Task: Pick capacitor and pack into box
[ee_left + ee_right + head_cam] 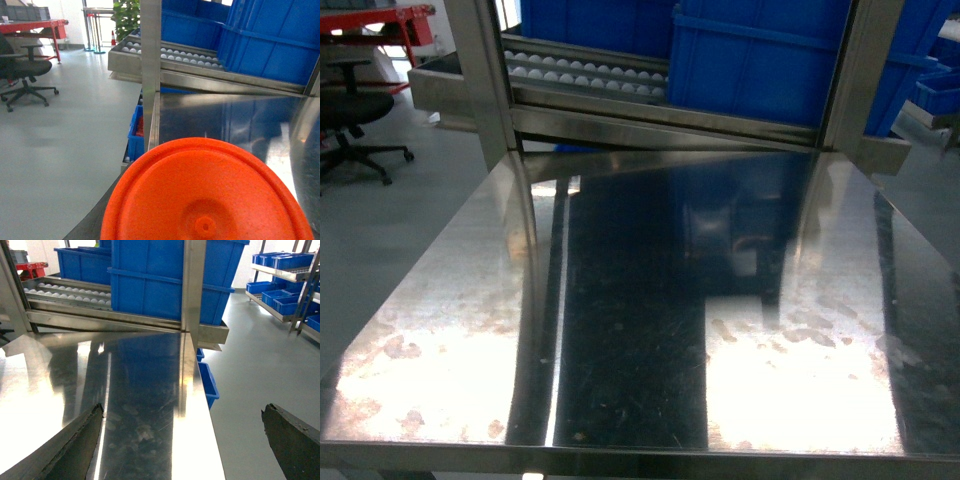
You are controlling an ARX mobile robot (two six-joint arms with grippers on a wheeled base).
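**Orange cylinder fills the left wrist view**

The capacitor (pixel 205 195) sits end-on right under the left wrist camera, above the steel table (pixel 450 330); that claw is closed on the capacitor; the right gripper (pixel 182 440) is spread wide over the table edge; blue bins (pixel 760 60) stand behind.

The head camera is looking forward and down over the shiny stainless steel table (pixel 620 330) toward the big blue plastic bins (pixel 760 60) on the roller rack. The left wrist camera is sitting low at the table's left edge, facing the same bins (pixel 270 45), a round orange disc (pixel 205 195) filling its foreground. The right wrist camera is peering along the table's right edge (pixel 195 430), sharing those bins (pixel 155 280).
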